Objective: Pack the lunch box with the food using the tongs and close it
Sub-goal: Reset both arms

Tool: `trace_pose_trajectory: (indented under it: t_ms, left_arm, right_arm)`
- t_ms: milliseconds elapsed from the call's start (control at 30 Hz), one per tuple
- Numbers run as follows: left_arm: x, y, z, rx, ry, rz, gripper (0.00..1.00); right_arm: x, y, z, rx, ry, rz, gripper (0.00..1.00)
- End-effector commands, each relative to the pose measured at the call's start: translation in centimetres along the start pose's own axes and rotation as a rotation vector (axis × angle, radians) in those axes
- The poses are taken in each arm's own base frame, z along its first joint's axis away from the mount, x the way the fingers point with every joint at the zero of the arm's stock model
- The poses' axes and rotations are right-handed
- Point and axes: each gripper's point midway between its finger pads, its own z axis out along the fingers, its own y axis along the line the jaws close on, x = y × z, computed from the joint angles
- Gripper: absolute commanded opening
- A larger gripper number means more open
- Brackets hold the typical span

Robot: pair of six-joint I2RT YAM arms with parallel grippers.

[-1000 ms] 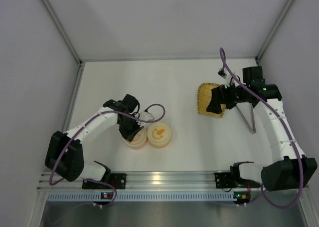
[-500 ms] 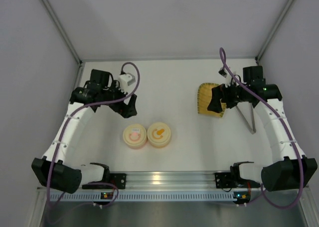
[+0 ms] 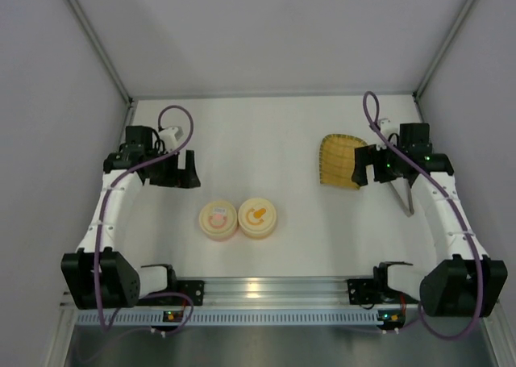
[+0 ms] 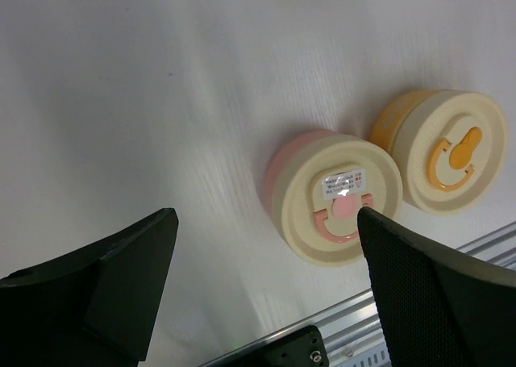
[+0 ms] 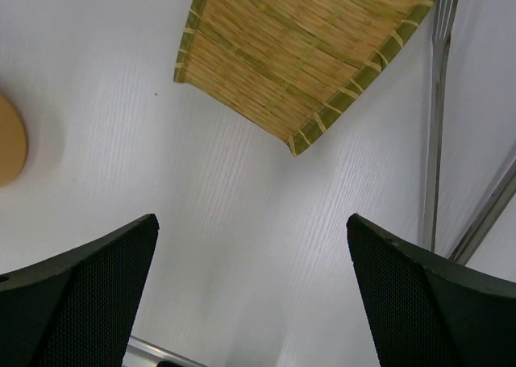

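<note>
Both wide and empty, left pincer [image 3: 189,175] and right pincer [image 3: 361,167] hover (lunch box [image 3: 218,220] lidded); we judge only retreating remains.

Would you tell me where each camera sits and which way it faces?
Top external: above, behind the bases, looking down on the table; left arm and right arm show.
Left wrist: looks down at the pink box and orange box; open left gripper at the bottom.
Right wrist: looks down at the tray and tongs; open right gripper at the bottom.
Shared: the top view shows all four things too.
</note>
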Motion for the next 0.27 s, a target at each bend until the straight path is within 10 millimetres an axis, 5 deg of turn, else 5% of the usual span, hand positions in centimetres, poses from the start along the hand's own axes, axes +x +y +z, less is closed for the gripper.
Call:
trace_pose_trajectory:
  t_ms: [0,233]
  left_arm:
    - [-2.13,0.83,-0.92,-0.027,-0.118,-0.010,0.98]
    - [-2.24,0.15,-0.94,0.017,-0.127,0.008,0.98]
  right_arm:
    - [-0.93,-1.46,0.47,0.057,-0.072,0.011,0.99]
    - [-1.14,-1.53,0.10,0.066,-0.081,0.009,0.99]
